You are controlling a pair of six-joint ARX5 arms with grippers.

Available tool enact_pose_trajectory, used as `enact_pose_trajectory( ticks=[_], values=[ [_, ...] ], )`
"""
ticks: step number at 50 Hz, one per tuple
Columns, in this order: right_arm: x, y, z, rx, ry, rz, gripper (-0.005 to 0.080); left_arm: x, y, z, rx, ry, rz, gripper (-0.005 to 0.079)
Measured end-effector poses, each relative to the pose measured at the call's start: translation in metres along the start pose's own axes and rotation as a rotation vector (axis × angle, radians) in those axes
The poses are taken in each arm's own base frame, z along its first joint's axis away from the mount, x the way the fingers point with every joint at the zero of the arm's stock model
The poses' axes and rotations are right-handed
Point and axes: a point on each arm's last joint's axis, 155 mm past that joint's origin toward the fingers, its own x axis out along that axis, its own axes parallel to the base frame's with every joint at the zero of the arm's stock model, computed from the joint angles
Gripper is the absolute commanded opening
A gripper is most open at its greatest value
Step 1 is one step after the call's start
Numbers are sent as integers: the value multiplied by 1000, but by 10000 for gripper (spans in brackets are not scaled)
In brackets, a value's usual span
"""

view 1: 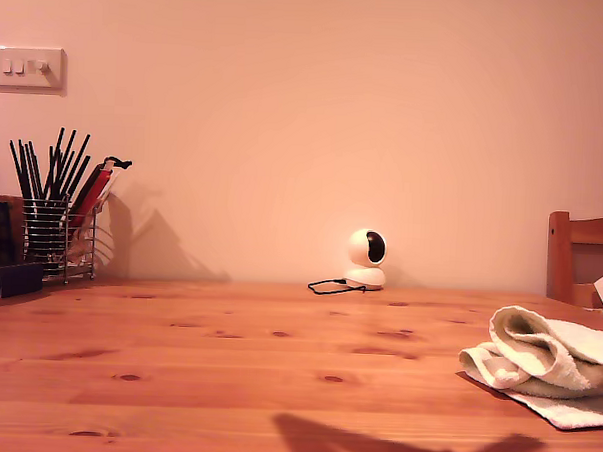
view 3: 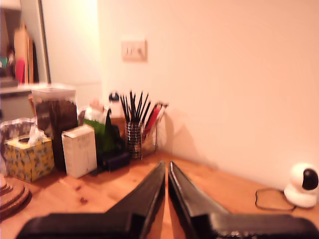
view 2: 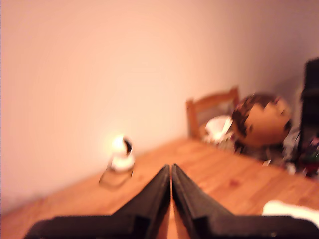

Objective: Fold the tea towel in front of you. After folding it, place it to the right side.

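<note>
both sets of fingers pressed together, holding nothing: my first gripper [view 2: 171, 172] and my second gripper [view 3: 166, 169] hang above the worktop [view 1: 225, 363]. tea towel [view 1: 551, 362] lies well off beyond the first's fingers, bunched loosely; it may slump open.

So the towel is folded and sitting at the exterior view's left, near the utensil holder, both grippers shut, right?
Not quite. The tea towel lies bunched and folded at the exterior view's right, far from the utensil holder. The exterior view shows this. My first gripper and my second gripper are indeed shut.
</note>
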Motion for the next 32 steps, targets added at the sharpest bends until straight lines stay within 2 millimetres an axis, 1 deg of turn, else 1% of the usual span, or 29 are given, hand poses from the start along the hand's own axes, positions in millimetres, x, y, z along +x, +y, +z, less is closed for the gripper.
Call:
enact_pose_trajectory(
  ticks=[5,10,13,16,19,23,28,32],
  values=[
    [-1,-1,19,14,-72,-6,-10,-2,-1,1,-1,0,-3,-21],
    [-3,-3,35,27,-136,-15,-10,0,-1,-7,-6,27,-3,-21],
    [-3,-4,38,30,-149,-17,-10,1,-1,-11,-9,41,-3,-21],
    [-3,-4,37,29,-144,-17,-10,2,-1,-12,-10,48,-4,-21],
    [-3,-3,31,24,-120,-15,-10,3,-1,-16,-13,62,-4,-21],
    [-2,-2,18,13,-65,-9,-10,4,-1,-18,-15,69,-4,-21],
    [-1,1,-7,-5,31,1,-10,3,-1,-18,-14,68,-4,-21],
    [-3,3,-31,-24,128,12,-10,3,-1,-18,-14,68,-4,-21]
  ],
)
